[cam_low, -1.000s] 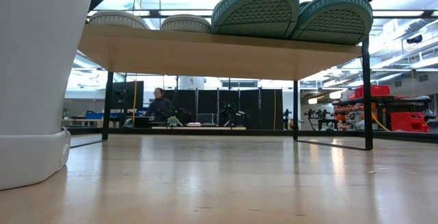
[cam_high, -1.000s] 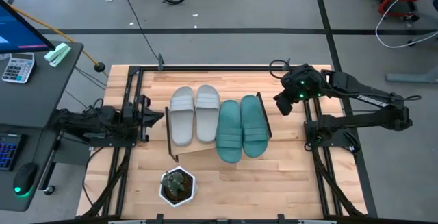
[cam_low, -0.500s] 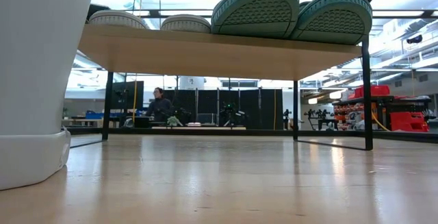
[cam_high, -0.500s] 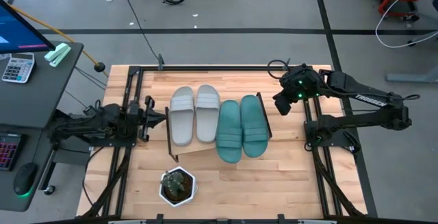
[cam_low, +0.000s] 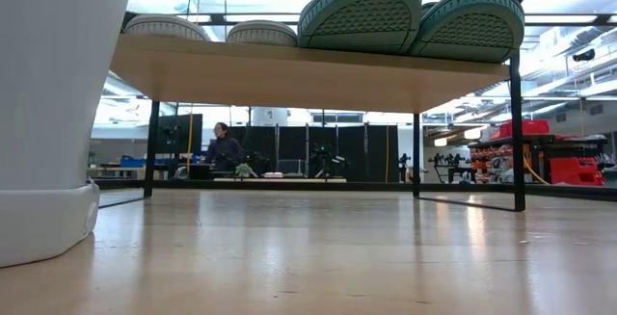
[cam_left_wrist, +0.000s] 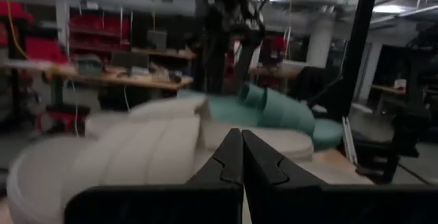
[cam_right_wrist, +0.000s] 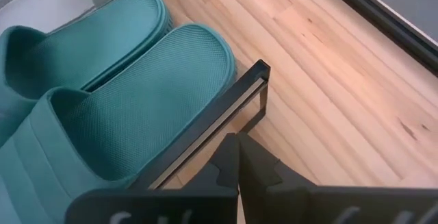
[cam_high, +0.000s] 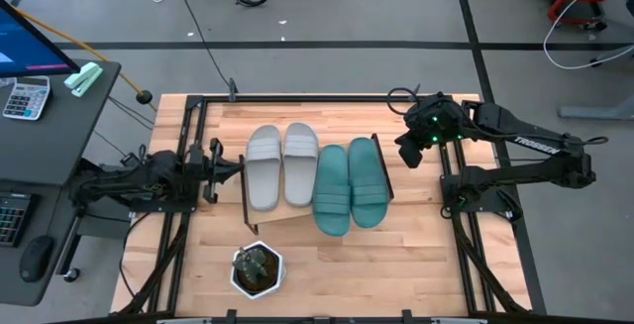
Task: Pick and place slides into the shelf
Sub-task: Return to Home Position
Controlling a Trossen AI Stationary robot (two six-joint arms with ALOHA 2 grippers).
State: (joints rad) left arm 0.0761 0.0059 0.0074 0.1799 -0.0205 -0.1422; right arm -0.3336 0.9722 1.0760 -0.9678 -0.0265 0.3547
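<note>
Slides (cam_high: 300, 163): two grey, two teal

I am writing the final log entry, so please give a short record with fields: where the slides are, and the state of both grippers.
grey slides: two, side by side on the shelf, left part
teal slides: two, side by side on the shelf, right part
left gripper: shut, empty, left of the shelf
right gripper: shut, empty, near the shelf's right rear corner
potted plant: on the table, in front of the shelf
</note>
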